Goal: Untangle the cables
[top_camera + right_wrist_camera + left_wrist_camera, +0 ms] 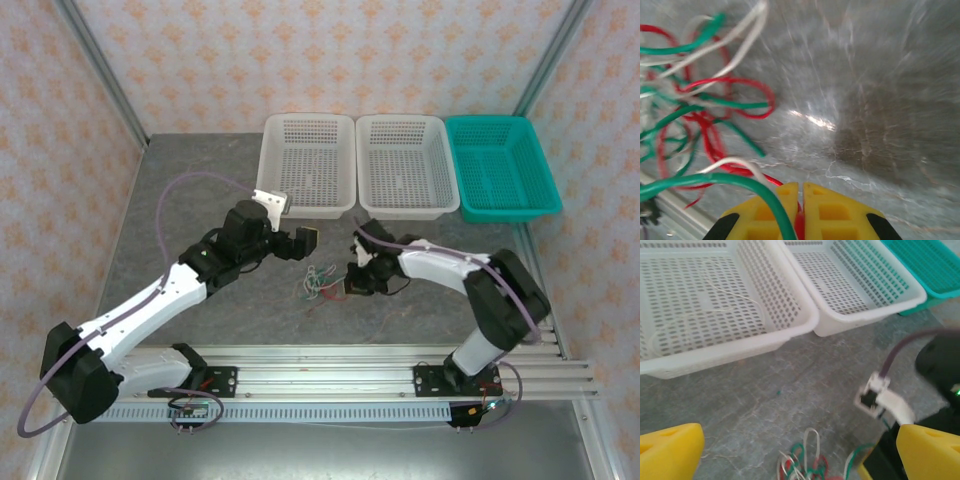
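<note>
The cables [320, 283] lie tangled on the grey marbled table [190, 190], partly cropped and blurred up close. The right gripper [801, 200] pinches a red strand. The left gripper [800, 452] is spread wide. Patterned walls [200, 60] surround the table.

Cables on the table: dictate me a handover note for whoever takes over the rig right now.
Left pincer: open, empty.
Right pincer: shut on a thin red cable from the tangle of red, green and white cables between the arms.
Done: one pale cable seems to lie in the left white perforated basket.
Left: pull the rest apart.
</note>
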Tool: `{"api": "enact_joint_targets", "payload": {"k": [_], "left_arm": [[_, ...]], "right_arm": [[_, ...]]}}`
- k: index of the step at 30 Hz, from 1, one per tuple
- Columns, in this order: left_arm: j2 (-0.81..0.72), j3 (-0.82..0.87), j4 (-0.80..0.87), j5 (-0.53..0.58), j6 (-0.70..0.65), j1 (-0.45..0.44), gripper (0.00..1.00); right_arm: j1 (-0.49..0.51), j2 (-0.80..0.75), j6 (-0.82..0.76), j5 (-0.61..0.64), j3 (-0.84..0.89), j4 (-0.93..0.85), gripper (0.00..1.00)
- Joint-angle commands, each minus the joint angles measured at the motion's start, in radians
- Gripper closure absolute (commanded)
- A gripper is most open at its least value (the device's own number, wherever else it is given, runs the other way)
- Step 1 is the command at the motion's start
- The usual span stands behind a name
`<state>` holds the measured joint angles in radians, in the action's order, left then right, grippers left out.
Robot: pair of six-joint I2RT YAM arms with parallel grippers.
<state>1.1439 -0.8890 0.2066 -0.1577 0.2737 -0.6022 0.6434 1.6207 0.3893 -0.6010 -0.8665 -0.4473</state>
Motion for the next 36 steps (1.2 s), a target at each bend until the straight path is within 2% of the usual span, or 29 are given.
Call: {"api": "enact_joint_targets", "payload": {"k": [1, 5, 9, 12, 15, 19, 20, 22, 24, 26, 32, 34, 36], "left_arm": [[-0.001, -0.011, 0.101, 0.151, 0.058, 0.001, 0.04], [0.07, -0.032, 0.189, 0.202, 0.129, 0.001, 0.11], [0.132, -0.022, 0.174, 0.148, 0.209, 0.001, 0.27], [0.179, -0.013, 0.14, 0.094, 0.254, 0.0, 0.36], [0.261, -0.04, 0.14, 0.03, 0.305, -0.001, 0.44], [0.35, -0.056, 0.093, -0.028, 0.347, -0.014, 0.49], [0.372, -0.061, 0.09, -0.031, 0.351, -0.02, 0.51], [0.405, -0.074, 0.092, -0.031, 0.354, -0.031, 0.52], [0.416, -0.072, 0.085, -0.028, 0.36, -0.04, 0.54], [0.406, -0.058, 0.061, -0.031, 0.358, -0.045, 0.56], [0.401, -0.058, -0.005, -0.147, 0.266, -0.059, 0.61], [0.428, -0.079, -0.038, -0.237, 0.193, -0.059, 0.63], [0.491, -0.148, 0.018, -0.31, 0.079, -0.059, 0.66]], "right_arm": [[0.005, 0.037, 0.037, 0.098, 0.004, -0.032, 0.9], [0.004, -0.019, 0.087, 0.197, 0.018, -0.048, 0.69], [0.004, -0.154, 0.058, 0.268, 0.029, -0.097, 0.48], [0.004, -0.266, 0.031, 0.288, 0.032, -0.106, 0.38], [0.004, -0.349, 0.016, 0.221, 0.034, -0.042, 0.37], [0.004, -0.384, 0.047, 0.112, 0.069, 0.119, 0.36], [0.004, -0.382, 0.06, 0.131, 0.069, 0.133, 0.35], [0.003, -0.366, 0.095, 0.258, 0.045, 0.098, 0.31], [-0.01, -0.329, 0.151, 0.378, 0.01, 0.038, 0.32], [-0.039, -0.297, 0.209, 0.38, 0.002, 0.032, 0.35], [-0.119, -0.223, 0.304, 0.253, 0.048, 0.071, 0.41], [-0.123, -0.215, 0.302, 0.205, 0.059, 0.085, 0.46], [-0.123, -0.221, 0.304, 0.126, 0.076, 0.131, 0.48]]}}
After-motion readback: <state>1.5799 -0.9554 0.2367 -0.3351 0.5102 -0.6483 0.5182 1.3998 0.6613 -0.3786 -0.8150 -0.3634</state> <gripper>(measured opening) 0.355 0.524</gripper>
